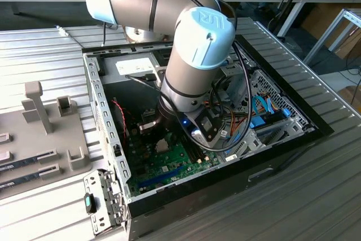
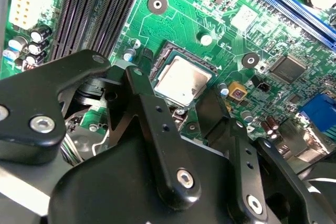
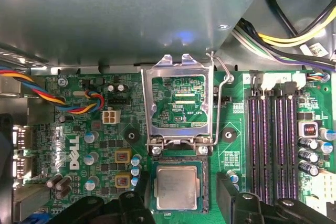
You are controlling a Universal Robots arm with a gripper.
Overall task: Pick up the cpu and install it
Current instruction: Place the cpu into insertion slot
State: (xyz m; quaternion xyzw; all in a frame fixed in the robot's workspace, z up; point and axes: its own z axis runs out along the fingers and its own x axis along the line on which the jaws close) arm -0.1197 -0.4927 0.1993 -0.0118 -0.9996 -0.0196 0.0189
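So, cpu (image 3: 177,187): it lies on its socket (image 3: 153,182) on the green board (image 3: 236,153), metal top up, in both wrist views (image 2: 182,83).
Fingers (image 3: 134,205): spread open, one on either side of the socket, clear of the chip and gripping nothing.
Done: I judge the pick-up finished but not the placing, since the chip sits shifted to one side over the socket rim.
Left: the metal clamp frame (image 3: 148,103) stands flipped back just beyond the socket. Its wire lever (image 3: 223,74) is raised beside it, so the chip is not yet locked down.
Around: memory slots (image 3: 273,140) on one side, coloured wires (image 3: 84,100) on the other, and a grey metal box (image 3: 131,14) overhanging the board.
Hard to tell: whether the chip touches its contacts.
Blocked: in the exterior view my arm (image 1: 197,55) reaches into the open computer case (image 1: 104,134) on the desk (image 1: 293,196) and covers part of the spot where I work.
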